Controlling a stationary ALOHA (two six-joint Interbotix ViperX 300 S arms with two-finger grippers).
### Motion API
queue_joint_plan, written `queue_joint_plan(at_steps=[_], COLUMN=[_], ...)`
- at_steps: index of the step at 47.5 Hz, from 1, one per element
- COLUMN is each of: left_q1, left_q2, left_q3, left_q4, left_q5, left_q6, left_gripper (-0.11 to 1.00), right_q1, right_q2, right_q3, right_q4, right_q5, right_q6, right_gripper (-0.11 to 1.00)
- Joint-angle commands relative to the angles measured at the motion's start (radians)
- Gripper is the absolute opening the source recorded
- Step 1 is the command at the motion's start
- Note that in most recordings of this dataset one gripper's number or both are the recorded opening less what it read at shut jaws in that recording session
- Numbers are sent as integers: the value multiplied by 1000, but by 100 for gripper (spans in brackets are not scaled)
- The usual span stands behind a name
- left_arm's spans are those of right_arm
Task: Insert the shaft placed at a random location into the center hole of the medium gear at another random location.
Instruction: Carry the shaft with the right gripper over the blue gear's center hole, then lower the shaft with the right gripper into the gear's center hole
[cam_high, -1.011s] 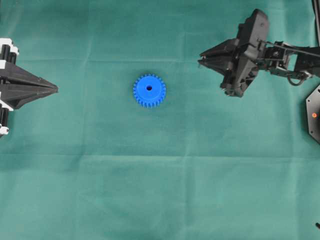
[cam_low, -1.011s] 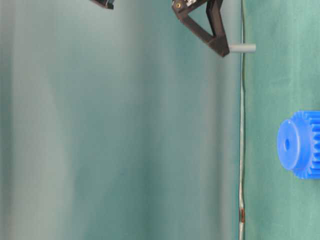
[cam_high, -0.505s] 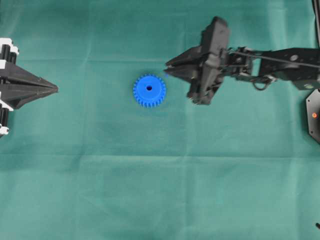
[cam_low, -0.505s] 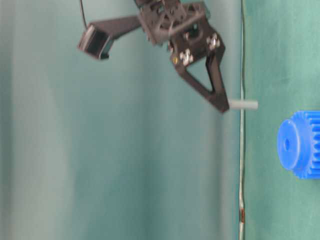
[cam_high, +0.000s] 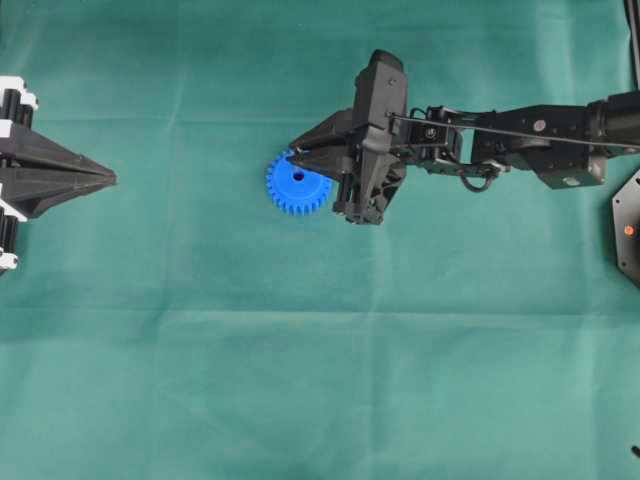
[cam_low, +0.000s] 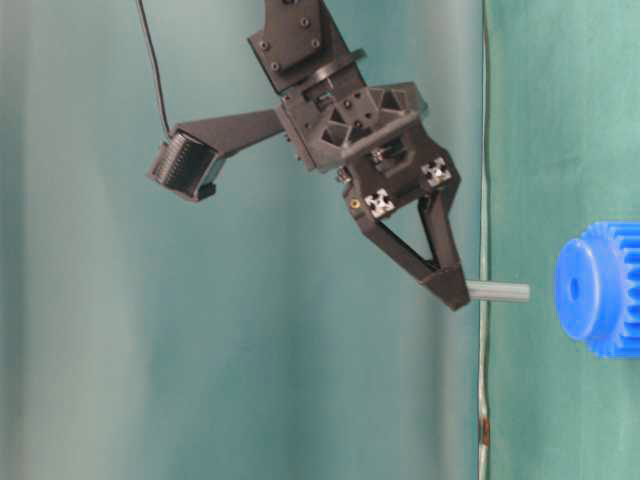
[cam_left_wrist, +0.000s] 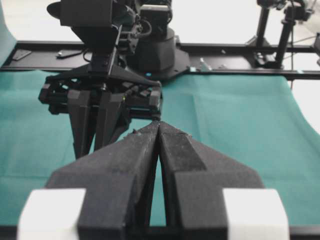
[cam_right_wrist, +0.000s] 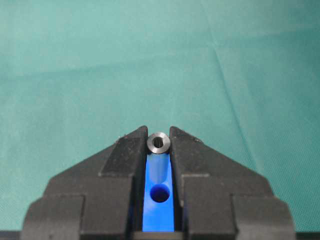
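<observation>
overhead view: right gripper (cam_high: 296, 152) clamped on small silvery-grey metal shaft (cam_low: 499, 292), hanging over upper right rim of flat bright blue toothed plastic gear (cam_high: 297, 183). its dark center hole (cam_right_wrist: 159, 193) unblocked. left gripper (cam_left_wrist: 159, 125) pinched together w/ nothing in it, well apart at green cloth surface (cam_high: 300, 380) edge.

Robotics lab: green cloth (cam_high: 300, 380), black rig frame (cam_left_wrist: 240, 50).

One medium gear (cam_high: 297, 184), one shaft (cam_low: 499, 292), one center hole (cam_right_wrist: 159, 193) — two arms.
</observation>
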Motion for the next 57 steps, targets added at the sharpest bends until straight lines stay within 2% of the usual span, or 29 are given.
queue_joint_plan(at_steps=[1, 57], left_q1=[-2, -3], left_q2=[3, 3], left_q3=[-28, -26], left_q4=[2, 2], left_q5=[-5, 5], left_q6=[0, 0], left_gripper=[0, 0], right_q1=[3, -5], right_q2=[-12, 78], right_q3=[-26, -28], right_q4=[5, 9], right_q5=[3, -23], right_q6=[11, 11], right_gripper=[14, 14])
